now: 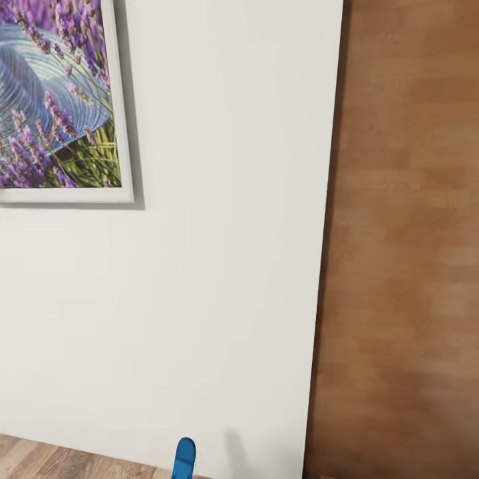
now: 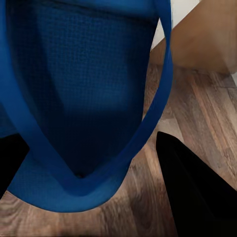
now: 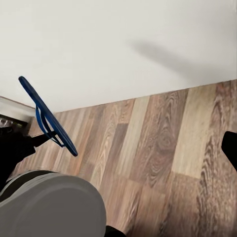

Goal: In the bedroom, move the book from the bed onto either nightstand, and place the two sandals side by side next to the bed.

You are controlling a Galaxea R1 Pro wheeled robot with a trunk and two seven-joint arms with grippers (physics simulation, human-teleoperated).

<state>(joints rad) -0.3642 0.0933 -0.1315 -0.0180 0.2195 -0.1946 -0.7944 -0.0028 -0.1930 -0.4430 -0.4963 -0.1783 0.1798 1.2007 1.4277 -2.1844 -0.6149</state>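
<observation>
Left gripper (image 2: 94,163) clamps blue sandal (image 2: 84,89); right gripper's spread unreadable. Facing wall (image 1: 219,266): carry level, avoid it.

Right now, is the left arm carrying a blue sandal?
Yes, in the left wrist view the blue sandal hangs between the dark fingers, up off the wood-plank floor.

A home interior, a lived-in room. Shown by a plain white wall (image 1: 226,266), a white-framed picture of purple lavender (image 1: 56,100) hanging on it, and a light-brown wood-plank floor (image 3: 163,148). Also a brown wooden door panel (image 1: 406,233) beside the wall.
</observation>
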